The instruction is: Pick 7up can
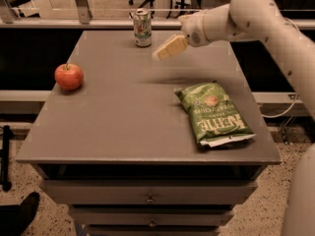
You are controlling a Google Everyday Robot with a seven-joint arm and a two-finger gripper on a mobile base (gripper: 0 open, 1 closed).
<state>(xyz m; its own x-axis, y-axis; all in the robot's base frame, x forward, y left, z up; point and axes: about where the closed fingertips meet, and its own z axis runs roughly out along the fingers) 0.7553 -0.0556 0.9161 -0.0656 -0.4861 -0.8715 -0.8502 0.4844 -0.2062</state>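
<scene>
The 7up can (142, 28) stands upright at the far edge of the grey table (118, 122), left of centre. It has a silvery-white and green body and a silver top. My gripper (165, 49) hangs above the table on the white arm (246, 14) that comes in from the upper right. It points down and left toward the can and sits a short way to the can's right, apart from it. It holds nothing that I can see.
A red apple (69, 76) sits near the table's left edge. A flat green chip bag (213, 113) lies at the right front. Drawers (147, 198) are below the tabletop. A rail and chairs stand behind the table.
</scene>
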